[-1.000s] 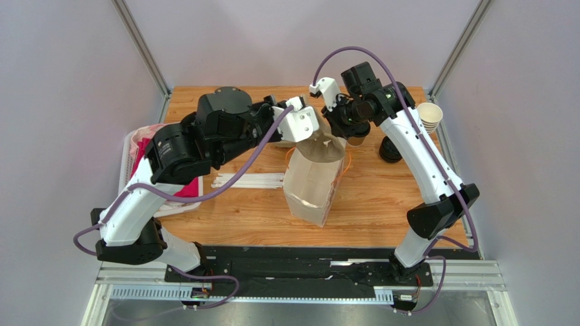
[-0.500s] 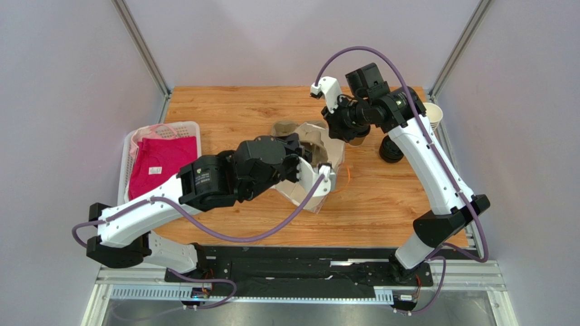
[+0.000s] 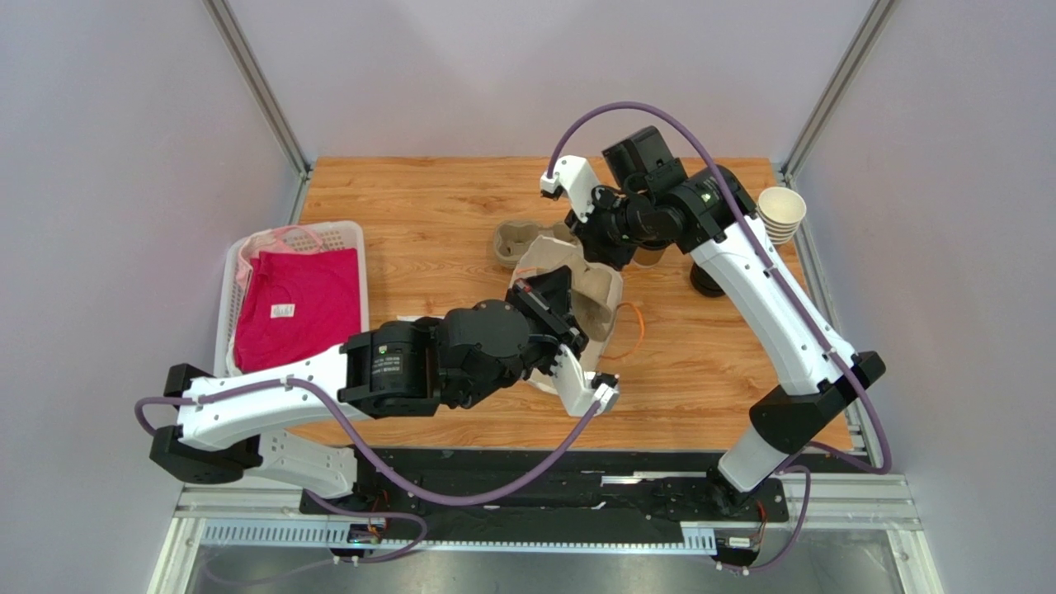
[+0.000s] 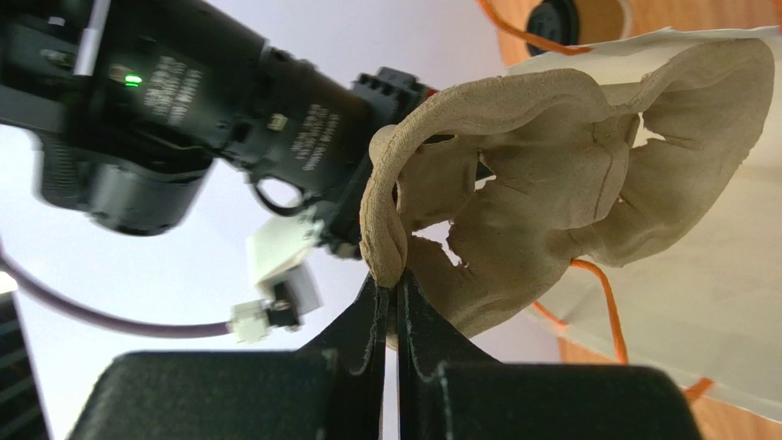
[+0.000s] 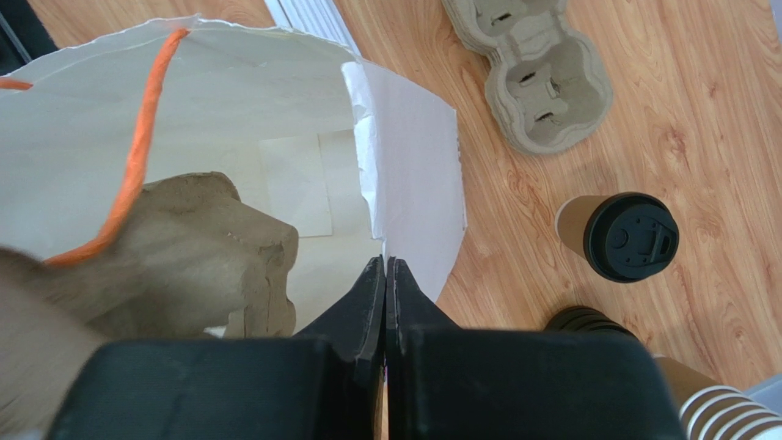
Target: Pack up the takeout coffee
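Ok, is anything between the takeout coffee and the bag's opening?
No. The pulp cup carrier, pinched by the left gripper, sits in the mouth of the paper bag. Only bare table lies between the takeout coffee and the bag's wall.

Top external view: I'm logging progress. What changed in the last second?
The left arm swung back from the far side; the left gripper pinches a tan pulp cup carrier at the mouth of the orange-handled paper bag, now opened. The right gripper still pinches the bag's rim. The white basket and stacked cream cups stayed.
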You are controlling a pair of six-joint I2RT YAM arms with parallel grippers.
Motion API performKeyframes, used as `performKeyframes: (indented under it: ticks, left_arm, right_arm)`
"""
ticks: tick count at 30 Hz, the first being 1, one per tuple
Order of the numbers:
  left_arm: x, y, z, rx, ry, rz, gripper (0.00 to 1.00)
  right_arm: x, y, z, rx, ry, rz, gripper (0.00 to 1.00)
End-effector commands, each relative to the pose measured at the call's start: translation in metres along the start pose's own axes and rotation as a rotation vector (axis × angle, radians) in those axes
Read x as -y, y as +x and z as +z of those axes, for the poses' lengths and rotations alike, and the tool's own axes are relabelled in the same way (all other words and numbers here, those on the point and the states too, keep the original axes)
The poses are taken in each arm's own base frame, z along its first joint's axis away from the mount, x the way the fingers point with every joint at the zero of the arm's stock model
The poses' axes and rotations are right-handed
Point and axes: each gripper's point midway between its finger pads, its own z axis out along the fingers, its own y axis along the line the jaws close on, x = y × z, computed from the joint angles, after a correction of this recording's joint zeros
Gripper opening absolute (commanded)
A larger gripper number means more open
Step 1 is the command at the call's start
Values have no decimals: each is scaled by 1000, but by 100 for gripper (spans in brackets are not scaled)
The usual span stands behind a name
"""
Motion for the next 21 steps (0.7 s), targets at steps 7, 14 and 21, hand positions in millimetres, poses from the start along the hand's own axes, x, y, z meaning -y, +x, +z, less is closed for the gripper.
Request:
performKeyframes:
  ticks: [7, 14, 21]
  left_arm:
    - [-67, 4, -19, -26, -180, 160, 0]
    - [-42, 1, -12, -16, -106, 229, 0]
    - [15, 3, -6, 14, 63, 244, 0]
  right_arm:
    - [13, 4, 9, -55, 52, -6, 0]
    - [6, -4, 4, -38, 39, -29, 0]
    - [-1, -11, -4, -8, 25, -45, 0]
